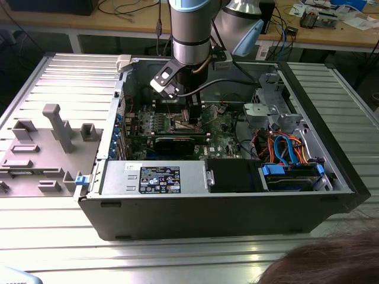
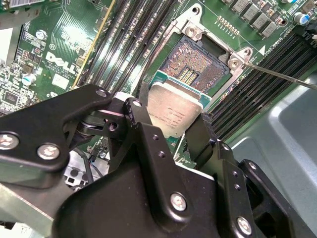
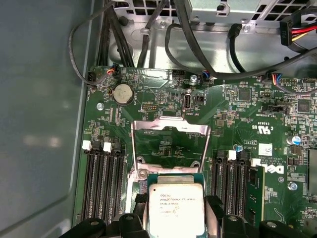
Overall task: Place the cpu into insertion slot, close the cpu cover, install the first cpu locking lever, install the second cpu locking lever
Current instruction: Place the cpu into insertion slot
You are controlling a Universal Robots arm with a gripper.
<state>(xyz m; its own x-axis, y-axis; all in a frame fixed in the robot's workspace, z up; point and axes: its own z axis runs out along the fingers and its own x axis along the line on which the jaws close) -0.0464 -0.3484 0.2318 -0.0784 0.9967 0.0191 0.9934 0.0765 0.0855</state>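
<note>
Looking at the exterior view, you see the gripper deep in the computer case, the arm hiding what it holds. Both wrist views show its fingers pinching the cpu over the insertion slot; whether they touch is unclear. The second wrist view bares half the pins; the first wrist view shows the cpu cover standing open.

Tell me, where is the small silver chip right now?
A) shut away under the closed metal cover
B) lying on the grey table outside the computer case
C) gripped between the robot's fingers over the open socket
C: in the second wrist view the cpu sits between the black fingers above the insertion slot, whose contacts are bare, and in the first wrist view the cpu cover is swung open.
</note>
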